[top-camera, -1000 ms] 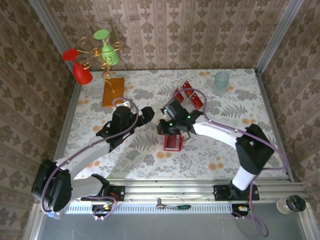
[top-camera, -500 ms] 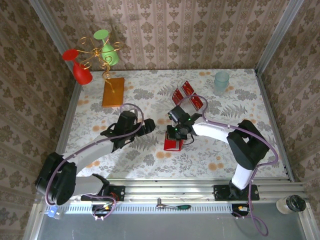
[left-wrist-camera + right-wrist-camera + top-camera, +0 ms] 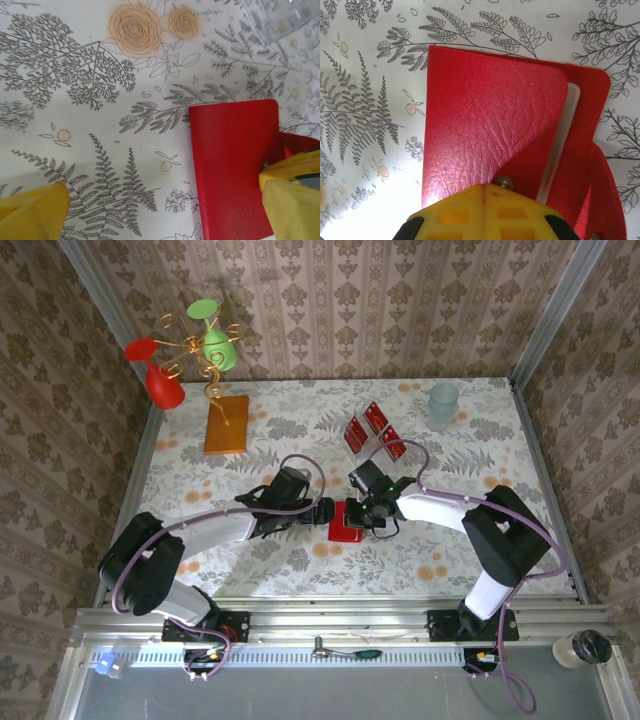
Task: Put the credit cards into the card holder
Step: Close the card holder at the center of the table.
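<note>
While my right gripper (image 3: 485, 192), pressed together, seems to steady the wallet (image 3: 485, 125), my left gripper (image 3: 160, 202) hangs spread wide beside it.

Looks down on the red card holder (image 3: 232, 165), flat on a fern-printed tablecloth (image 3: 100, 100) at lower right. Finds yellow fingertips (image 3: 32, 212) spread wide, one over bare cloth, one overlapping the holder's right edge.

The left arm (image 3: 205, 530) and right arm (image 3: 440, 508) are built alike: glossy white links joined by black joint housings, each trailed by a looping purple-grey cable (image 3: 300, 456). 2 black bases (image 3: 470, 625) carry small lit indicators. The left tool (image 3: 322, 510) and right tool (image 3: 485, 192) have yellow fingers (image 3: 30, 212). The right tool's pads show square recesses above a black housing.
</note>
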